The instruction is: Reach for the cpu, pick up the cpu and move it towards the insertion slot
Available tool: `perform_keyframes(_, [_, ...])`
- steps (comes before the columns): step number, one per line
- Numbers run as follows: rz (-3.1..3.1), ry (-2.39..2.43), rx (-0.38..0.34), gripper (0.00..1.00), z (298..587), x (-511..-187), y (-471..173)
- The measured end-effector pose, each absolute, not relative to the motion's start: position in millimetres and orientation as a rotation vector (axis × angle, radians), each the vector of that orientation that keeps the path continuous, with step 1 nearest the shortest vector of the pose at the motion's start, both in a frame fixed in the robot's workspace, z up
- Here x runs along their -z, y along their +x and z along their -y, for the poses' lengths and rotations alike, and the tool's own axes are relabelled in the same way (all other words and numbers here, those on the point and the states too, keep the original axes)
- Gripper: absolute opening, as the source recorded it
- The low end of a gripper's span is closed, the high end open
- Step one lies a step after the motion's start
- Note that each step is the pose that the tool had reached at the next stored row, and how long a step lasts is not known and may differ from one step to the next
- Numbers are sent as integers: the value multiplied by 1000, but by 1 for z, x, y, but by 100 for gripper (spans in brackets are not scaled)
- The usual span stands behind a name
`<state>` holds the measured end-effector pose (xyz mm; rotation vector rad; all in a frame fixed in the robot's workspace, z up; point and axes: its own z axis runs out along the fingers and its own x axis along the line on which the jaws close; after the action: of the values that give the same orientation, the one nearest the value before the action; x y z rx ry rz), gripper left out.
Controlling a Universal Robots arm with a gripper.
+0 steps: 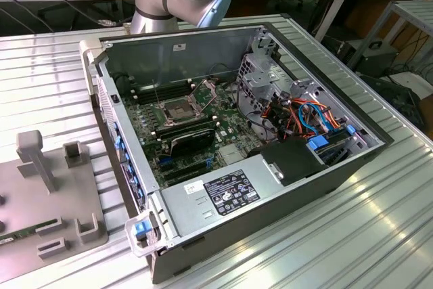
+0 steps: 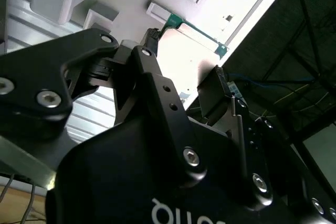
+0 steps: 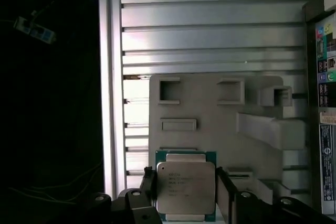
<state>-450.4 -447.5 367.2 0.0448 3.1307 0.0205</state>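
Jaws grip the flat, silvery, green-edged cpu.

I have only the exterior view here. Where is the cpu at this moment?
Observer: In the first wrist view, the cpu is above the grey holder plate, silver lid facing the camera.
Operator: Is the claw near it?
Observer: Yes, the claw is holding the cpu.
Operator: Does the second wrist view agree?
Observer: Yes, there the cpu's green edge shows just beyond the claw.
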Motion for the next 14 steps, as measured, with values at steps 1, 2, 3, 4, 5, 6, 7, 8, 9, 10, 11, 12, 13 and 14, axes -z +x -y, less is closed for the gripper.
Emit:
perform_keyframes(1, [-3131,45,-20,55,447,-369,-450])
perform_keyframes(2, [-3131,45,-20,55,447,-373,-450])
perform_keyframes(3, [-3131,45,-20,55,447,-376,-450])
perform_keyframes(4, [-3131,45,-20,55,447,-378,-450])
perform_keyframes(5, [-3131,45,-20,55,447,-381,-450])
perform_keyframes(6, [-3131,45,-20,55,447,-383,-450])
perform_keyframes(7, [-3131,45,-20,55,447,-388,-450])
perform_keyframes(8, [-3131,45,-20,55,447,-392,-450])
perform_keyframes(9, [-3131,45,-20,55,447,-394,-450])
perform_keyframes(10, [-3131,45,-20,55,447,-396,-450])
perform_keyframes(11, [-3131,45,-21,55,447,-399,-450])
perform_keyframes(12, [-3131,45,-21,55,447,-399,-450])
perform_keyframes(13, [-3131,45,-21,55,447,-399,-450])
perform_keyframes(14, [-3131,45,-21,55,447,-399,-450])
